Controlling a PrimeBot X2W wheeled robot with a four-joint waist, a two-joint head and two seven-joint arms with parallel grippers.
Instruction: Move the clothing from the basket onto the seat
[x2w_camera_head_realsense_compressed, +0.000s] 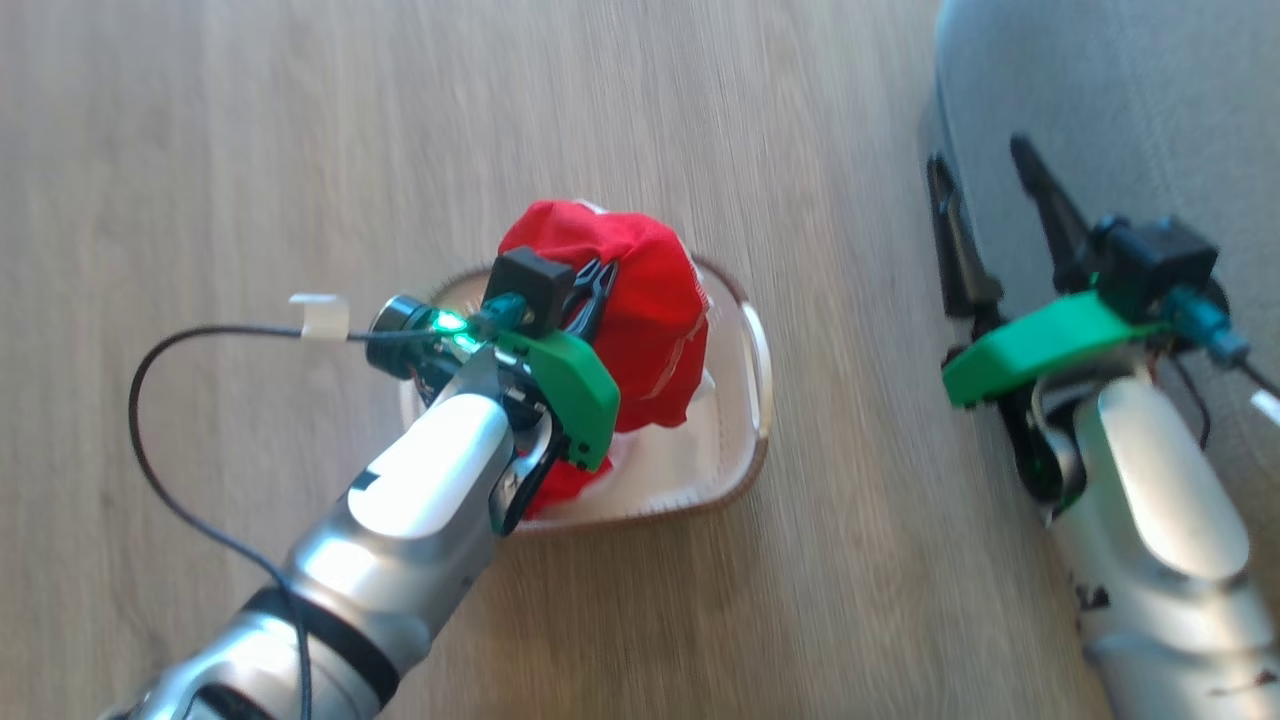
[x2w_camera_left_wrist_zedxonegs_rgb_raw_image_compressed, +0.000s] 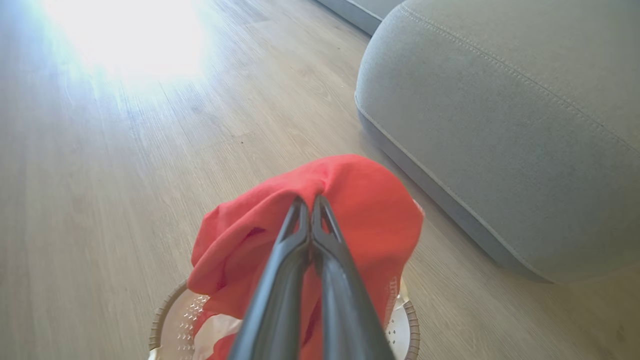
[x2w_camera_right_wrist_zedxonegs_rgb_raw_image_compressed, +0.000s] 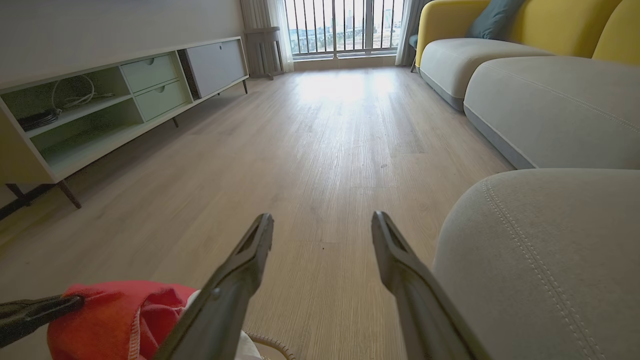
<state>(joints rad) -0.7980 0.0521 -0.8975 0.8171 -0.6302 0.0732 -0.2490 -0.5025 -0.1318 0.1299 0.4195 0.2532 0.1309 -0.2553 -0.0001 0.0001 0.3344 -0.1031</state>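
Observation:
A bright red garment (x2w_camera_head_realsense_compressed: 640, 300) hangs bunched above the cream basket (x2w_camera_head_realsense_compressed: 745, 400) on the wooden floor, with my left gripper (x2w_camera_head_realsense_compressed: 592, 285) shut on its top fold. In the left wrist view the two dark fingers (x2w_camera_left_wrist_zedxonegs_rgb_raw_image_compressed: 310, 205) pinch the red garment (x2w_camera_left_wrist_zedxonegs_rgb_raw_image_compressed: 365, 210) over the basket's brown rim (x2w_camera_left_wrist_zedxonegs_rgb_raw_image_compressed: 411, 320). More red and white cloth (x2w_camera_head_realsense_compressed: 565, 480) lies lower in the basket. My right gripper (x2w_camera_head_realsense_compressed: 985, 170) is open at the edge of the grey seat (x2w_camera_head_realsense_compressed: 1130, 100), holding nothing; its fingers (x2w_camera_right_wrist_zedxonegs_rgb_raw_image_compressed: 250, 250) spread beside the seat's rounded corner (x2w_camera_right_wrist_zedxonegs_rgb_raw_image_compressed: 540, 260).
Wooden floor (x2w_camera_head_realsense_compressed: 250, 130) surrounds the basket. A black cable (x2w_camera_head_realsense_compressed: 180, 400) loops off my left arm. The right wrist view shows a low cabinet (x2w_camera_right_wrist_zedxonegs_rgb_raw_image_compressed: 125, 95) along the left wall, more grey seats with yellow backs (x2w_camera_right_wrist_zedxonegs_rgb_raw_image_compressed: 525, 20) on the right, and a window at the far end.

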